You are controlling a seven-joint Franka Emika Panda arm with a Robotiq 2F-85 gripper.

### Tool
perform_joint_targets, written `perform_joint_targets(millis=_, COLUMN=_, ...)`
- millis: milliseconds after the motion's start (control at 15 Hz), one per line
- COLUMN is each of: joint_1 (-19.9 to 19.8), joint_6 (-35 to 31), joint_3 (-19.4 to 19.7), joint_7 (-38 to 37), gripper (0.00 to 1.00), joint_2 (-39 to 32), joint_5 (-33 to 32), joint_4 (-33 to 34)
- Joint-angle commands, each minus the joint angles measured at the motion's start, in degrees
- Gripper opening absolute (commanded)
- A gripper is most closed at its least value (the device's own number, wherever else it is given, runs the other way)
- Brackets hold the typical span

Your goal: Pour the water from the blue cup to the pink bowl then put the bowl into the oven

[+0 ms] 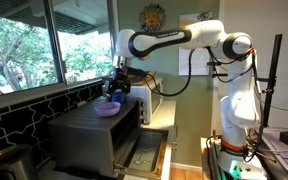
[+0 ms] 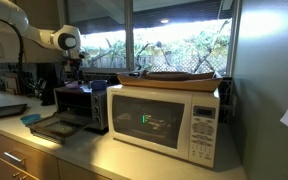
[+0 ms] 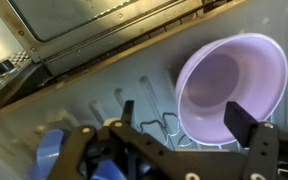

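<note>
The pink bowl (image 3: 229, 80) stands on the flat grey top of the oven (image 1: 89, 135). It is small, shallow and round, a plain pale pink shading to lilac, with a thin lighter rim and a smooth inside. In the wrist view it fills the right side of the picture. Whether there is water in it cannot be told. In an exterior view the bowl (image 1: 107, 110) sits near the front edge of the oven top, just under the gripper (image 1: 117, 92).

The gripper (image 3: 169, 150) hangs over the oven top with its jaws spread wide and nothing pinched between them. One of its dark fingers (image 3: 252, 135) stands in front of the bowl's near rim; whether it touches cannot be told.

The blue cup (image 3: 47, 152) shows at the lower left of the wrist view, partly hidden behind the gripper's linkage and apart from the bowl.

The oven's door (image 2: 52, 127) is folded down and open. A white microwave (image 2: 164, 120) stands to the right of the oven.
</note>
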State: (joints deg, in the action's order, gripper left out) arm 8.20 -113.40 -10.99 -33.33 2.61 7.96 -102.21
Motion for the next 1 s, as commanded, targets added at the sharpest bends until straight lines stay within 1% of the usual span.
perform_joint_targets(millis=0, joint_1=0.5, joint_6=-1.2, joint_3=0.3, joint_7=0.2, gripper=0.73, joint_2=0.1, joint_5=1.6, joint_4=-1.6)
perform_joint_targets(millis=67, joint_1=0.6, joint_6=-1.2, joint_3=0.2, joint_7=0.4, gripper=0.62, joint_2=-0.1, joint_5=1.7, joint_4=-1.7)
perform_joint_targets(millis=133, joint_1=0.6, joint_6=-1.1, joint_3=0.2, joint_7=0.4, gripper=0.58, joint_2=-0.2, joint_5=1.5, joint_4=-1.7)
perform_joint_targets(millis=200, joint_1=0.7, joint_6=-1.2, joint_3=0.2, joint_7=0.4, gripper=0.48, joint_2=-0.4, joint_5=1.6, joint_4=-1.7)
perform_joint_targets(millis=267, joint_1=0.7, joint_6=-1.1, joint_3=0.2, joint_7=0.4, gripper=0.43, joint_2=-0.4, joint_5=1.5, joint_4=-1.6)
perform_joint_targets(millis=333, joint_1=0.7, joint_6=-1.1, joint_3=0.3, joint_7=0.4, gripper=0.36, joint_2=-0.5, joint_5=1.5, joint_4=-1.5)
perform_joint_targets(millis=400, joint_1=0.7, joint_6=-0.9, joint_3=0.4, joint_7=0.4, gripper=0.23, joint_2=-0.5, joint_5=1.4, joint_4=-1.5)
perform_joint_targets(millis=533, joint_1=0.6, joint_6=-0.6, joint_3=0.4, joint_7=0.4, gripper=0.06, joint_2=-0.4, joint_5=1.3, joint_4=-1.4)
perform_joint_targets(millis=600, joint_1=0.6, joint_6=-0.5, joint_3=0.5, joint_7=0.5, gripper=0.00, joint_2=-0.3, joint_5=1.3, joint_4=-1.3)
perform_joint_targets(millis=800, joint_1=0.5, joint_6=0.3, joint_3=0.6, joint_7=1.3, gripper=0.00, joint_2=0.5, joint_5=1.0, joint_4=-0.9)
perform_joint_targets(millis=933, joint_1=0.4, joint_6=1.1, joint_3=0.7, joint_7=3.3, gripper=0.01, joint_2=1.5, joint_5=0.6, joint_4=-0.9)
